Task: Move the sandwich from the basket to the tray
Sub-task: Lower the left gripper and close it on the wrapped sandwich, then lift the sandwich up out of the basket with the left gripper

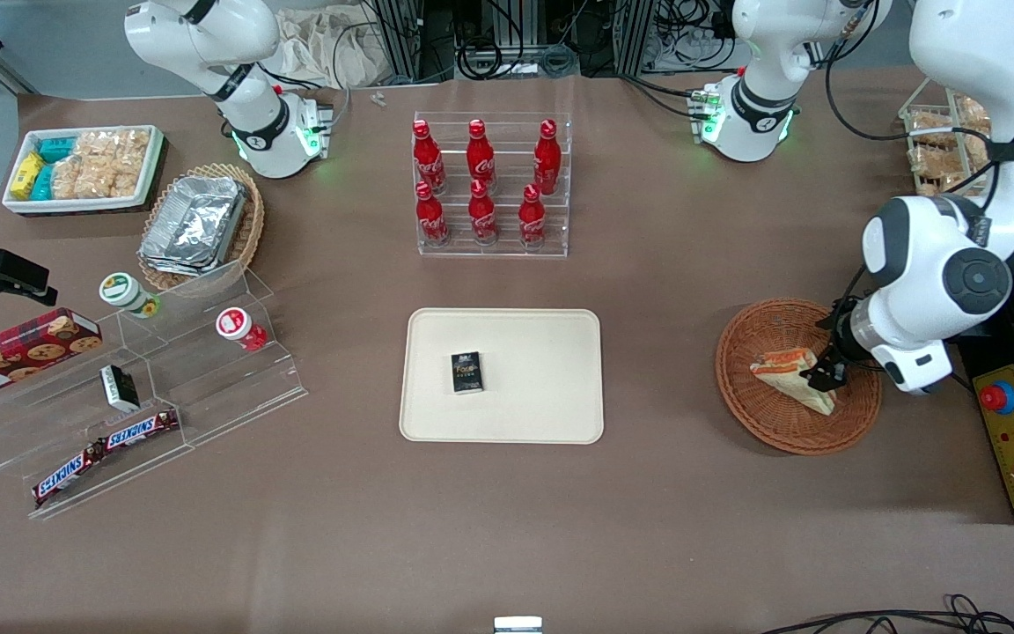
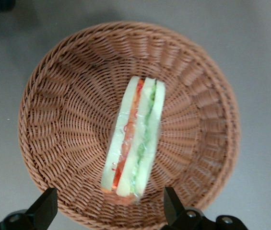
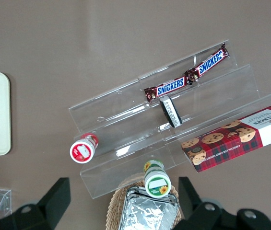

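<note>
The sandwich (image 1: 790,374), a wrapped white-bread wedge with orange-red and green layers, lies in the round reddish-brown wicker basket (image 1: 758,423) toward the working arm's end of the table. It also shows in the left wrist view (image 2: 135,134), lying in the basket (image 2: 68,96). My left gripper (image 1: 824,377) hangs well above the basket over one end of the sandwich. It is open (image 2: 109,200), with its fingers still high above the sandwich, not touching it. The cream-beige tray (image 1: 542,405) lies mid-table.
A small dark box (image 1: 466,372) lies on the tray. A clear rack of red bottles (image 1: 489,185) stands farther from the front camera than the tray. A yellow control box with a red button (image 1: 1013,431) sits beside the basket. Clear tiered shelves with snacks (image 1: 120,396) stand toward the parked arm's end.
</note>
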Robot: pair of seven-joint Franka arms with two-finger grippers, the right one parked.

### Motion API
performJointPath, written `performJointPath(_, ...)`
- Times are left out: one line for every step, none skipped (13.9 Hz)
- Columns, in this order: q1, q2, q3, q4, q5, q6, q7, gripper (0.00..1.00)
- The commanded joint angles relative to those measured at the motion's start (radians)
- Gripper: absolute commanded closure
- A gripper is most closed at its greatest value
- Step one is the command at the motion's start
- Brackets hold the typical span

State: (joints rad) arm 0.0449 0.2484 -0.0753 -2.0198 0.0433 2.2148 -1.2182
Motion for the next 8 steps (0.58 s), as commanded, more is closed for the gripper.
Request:
performJointPath(-0.005,0.025,-0.001,0.030,0.009,-0.018,-0.026,0.00)
performJointPath(-0.008,0.034,-0.001,0.029,0.009,-0.004,-0.027,0.00)
performJointPath(-0.010,0.051,-0.001,0.026,0.009,0.021,-0.027,0.00)
performJointPath(-0.010,0.067,-0.001,0.021,0.010,0.046,-0.027,0.00)
performJointPath(-0.010,0.083,0.000,0.015,0.010,0.071,-0.027,0.00)
performJointPath(-0.008,0.091,0.000,0.004,0.010,0.097,-0.027,0.00)
performJointPath(-0.008,0.098,0.000,-0.005,0.010,0.118,-0.027,0.00)
performJointPath(-0.008,0.103,0.000,-0.014,0.010,0.135,-0.027,0.00)
